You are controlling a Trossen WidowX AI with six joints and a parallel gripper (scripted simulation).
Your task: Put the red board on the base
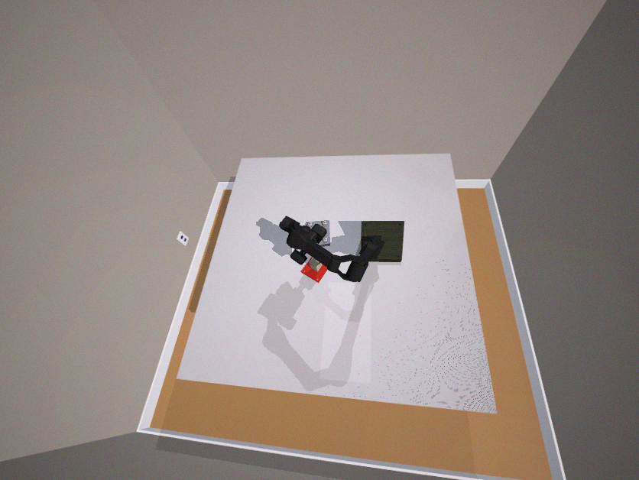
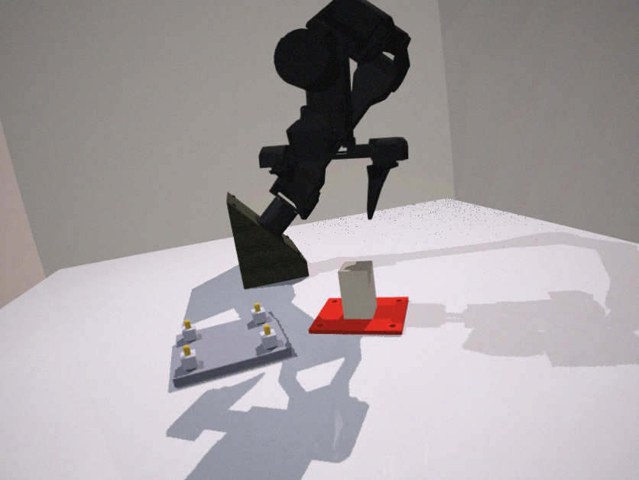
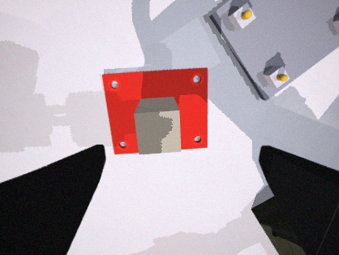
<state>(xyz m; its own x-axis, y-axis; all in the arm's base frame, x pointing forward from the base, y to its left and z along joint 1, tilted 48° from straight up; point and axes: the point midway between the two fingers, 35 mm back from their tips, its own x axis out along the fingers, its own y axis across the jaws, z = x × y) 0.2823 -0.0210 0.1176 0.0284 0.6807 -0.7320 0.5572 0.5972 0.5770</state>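
The flat red board (image 1: pixel 313 275) (image 2: pixel 390 312) (image 3: pixel 122 118) lies on the table with its pale square handle (image 1: pixel 315 264) (image 2: pixel 356 291) (image 3: pixel 152 131) upright on top. A hole shows near each corner. The grey base (image 2: pixel 227 341) (image 3: pixel 292 45) lies beside it, apart, turned at an angle to the board. It has a post with a gold pin (image 2: pixel 267 329) (image 3: pixel 281 77) at each corner; the wrist view cuts some off. My gripper (image 2: pixel 337 217) (image 3: pixel 182 153) is open and empty, fingers pointing down. It hangs above the board and handle, touching neither. In the top view the arm partly hides the base and handle.
The arm stands on a dark wedge-shaped mount (image 1: pixel 390 242) (image 2: pixel 268 257), behind the base and board in the exterior view. The white table (image 1: pixel 413 206) (image 2: pixel 465 413) carries broad arm shadows.
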